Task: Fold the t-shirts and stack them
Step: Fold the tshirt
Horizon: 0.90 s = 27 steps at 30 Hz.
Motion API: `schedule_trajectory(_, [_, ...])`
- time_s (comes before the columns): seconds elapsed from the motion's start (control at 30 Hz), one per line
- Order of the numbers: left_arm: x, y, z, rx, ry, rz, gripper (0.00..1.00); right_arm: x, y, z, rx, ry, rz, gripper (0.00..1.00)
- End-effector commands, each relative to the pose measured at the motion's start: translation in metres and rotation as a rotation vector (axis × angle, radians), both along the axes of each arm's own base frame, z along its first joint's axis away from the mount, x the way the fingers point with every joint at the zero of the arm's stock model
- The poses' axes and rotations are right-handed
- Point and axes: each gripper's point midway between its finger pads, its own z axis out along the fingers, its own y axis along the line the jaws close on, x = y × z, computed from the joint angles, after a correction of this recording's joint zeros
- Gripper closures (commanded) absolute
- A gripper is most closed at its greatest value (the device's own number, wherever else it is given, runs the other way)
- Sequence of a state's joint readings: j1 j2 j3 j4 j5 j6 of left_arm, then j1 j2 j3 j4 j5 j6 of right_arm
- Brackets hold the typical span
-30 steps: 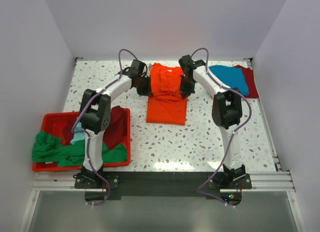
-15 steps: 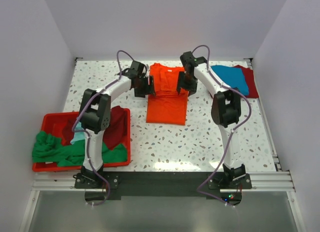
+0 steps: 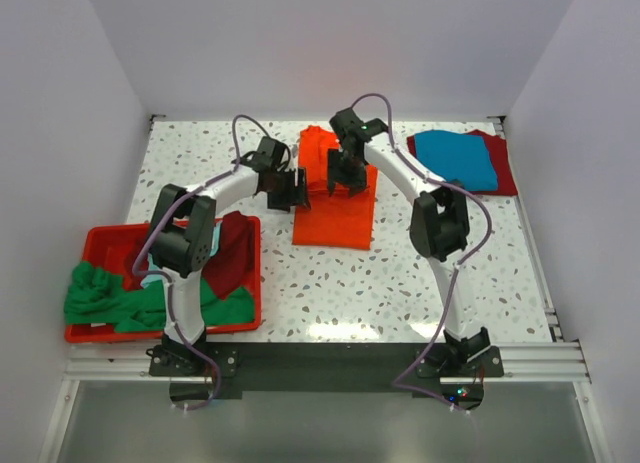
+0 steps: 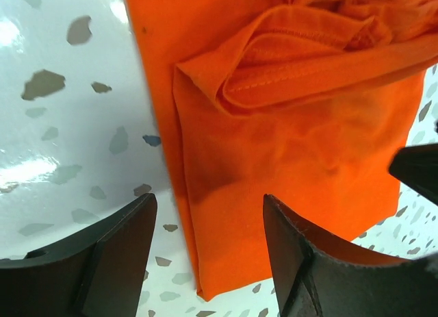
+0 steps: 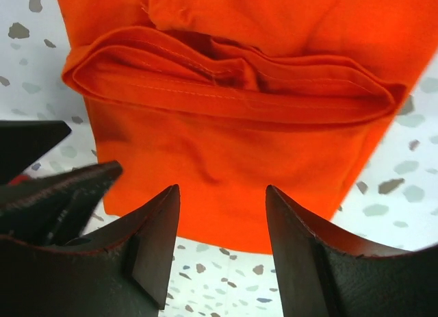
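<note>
Overhead, a speckled white tabletop carries a bright orange t-shirt at its centre, toward the far side. The shirt lies folded into a tall, narrow rectangle, collar end far, straight bottom edge near. Two white robot arms reach in from the near edge and curve toward it. The left gripper sits at the shirt's left edge. The right gripper hangs over the shirt's far half, just right of the left one. Both pairs of fingers stand apart and hold nothing.

From the left wrist camera, two dark fingers frame the shirt's left edge, with orange cloth and speckled surface both showing between them. A loose fold with a stitched seam lies across the cloth beyond.

From the right wrist camera, two dark fingers frame smooth orange cloth. A thick folded band with stitching runs across the shirt beyond them.

At the far right corner, a blue t-shirt lies flat on a dark red t-shirt, which shows along its right side.

At the near left stands a red bin. A green t-shirt spills over its left rim, a second dark red t-shirt is heaped at its right side, and a scrap of light teal cloth shows between them
</note>
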State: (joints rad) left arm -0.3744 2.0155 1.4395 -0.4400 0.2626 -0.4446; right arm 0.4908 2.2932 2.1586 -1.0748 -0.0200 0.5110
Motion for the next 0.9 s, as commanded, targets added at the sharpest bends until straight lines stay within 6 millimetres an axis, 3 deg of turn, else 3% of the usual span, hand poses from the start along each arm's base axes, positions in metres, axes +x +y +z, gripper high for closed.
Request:
schedule_trajectory(0.0, [-0.006,-0.009,0.011,-0.027,-0.034,-0.060,0.32,0.008,0.010,-0.008,0.032,0.009,0.014,0.44])
schedule_trajectory(0.17, [-0.017,-0.007,-0.002,0.000,0.019,-0.090,0.34,0.017,0.016,-0.028,0.034,0.023,0.000,0.44])
schedule_trajectory(0.3, [-0.025,-0.002,-0.015,0.038,0.063,-0.098,0.39,0.031,0.022,-0.033,0.048,0.005,-0.022,0.44])
schedule_trajectory(0.47, [-0.040,0.010,-0.031,0.098,0.122,-0.108,0.43,0.057,0.027,-0.018,0.078,-0.074,-0.074,0.44])
schedule_trajectory(0.63, [-0.051,0.015,-0.039,0.114,0.155,-0.115,0.44,0.076,0.012,-0.010,0.090,-0.117,-0.149,0.43])
schedule_trajectory(0.87, [-0.058,0.016,-0.039,0.110,0.163,-0.123,0.44,0.079,-0.007,0.016,0.111,-0.167,-0.174,0.42])
